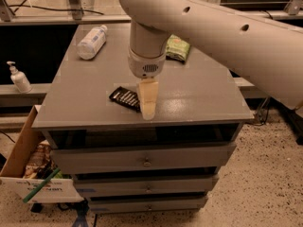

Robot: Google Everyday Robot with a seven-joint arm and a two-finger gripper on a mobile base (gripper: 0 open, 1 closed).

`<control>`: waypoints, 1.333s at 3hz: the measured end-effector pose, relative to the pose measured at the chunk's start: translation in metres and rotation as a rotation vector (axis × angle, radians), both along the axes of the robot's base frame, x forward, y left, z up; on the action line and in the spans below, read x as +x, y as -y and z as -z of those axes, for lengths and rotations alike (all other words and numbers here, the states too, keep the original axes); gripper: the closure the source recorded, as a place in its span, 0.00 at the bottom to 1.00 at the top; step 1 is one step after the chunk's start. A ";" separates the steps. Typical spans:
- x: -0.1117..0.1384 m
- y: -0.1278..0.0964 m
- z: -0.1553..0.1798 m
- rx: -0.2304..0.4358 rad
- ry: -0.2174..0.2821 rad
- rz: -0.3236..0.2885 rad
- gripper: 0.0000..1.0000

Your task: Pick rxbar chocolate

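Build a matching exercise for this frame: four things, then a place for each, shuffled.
1 rxbar chocolate
2 white bottle
3 green bag
4 my right gripper

A far corner of the cabinet top, view's left
B at the near edge, beside the rxbar chocolate's right end
C far side, toward view's right
D lying flat, near centre

Pairs: 1-D, 2-A, 3-C, 4-B

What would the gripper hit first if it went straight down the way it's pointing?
Probably the grey cabinet top, near its front edge. The gripper points down just beside the rxbar chocolate, so it might clip the bar's end instead; depth is unclear here.
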State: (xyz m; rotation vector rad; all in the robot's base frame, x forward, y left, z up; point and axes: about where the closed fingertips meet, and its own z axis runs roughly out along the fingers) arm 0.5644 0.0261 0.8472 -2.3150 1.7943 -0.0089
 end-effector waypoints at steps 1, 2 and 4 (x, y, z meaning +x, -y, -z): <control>-0.002 0.009 -0.016 0.013 0.068 -0.005 0.00; 0.007 0.005 -0.024 0.009 0.113 -0.025 0.00; 0.035 -0.013 -0.015 -0.042 0.111 -0.041 0.00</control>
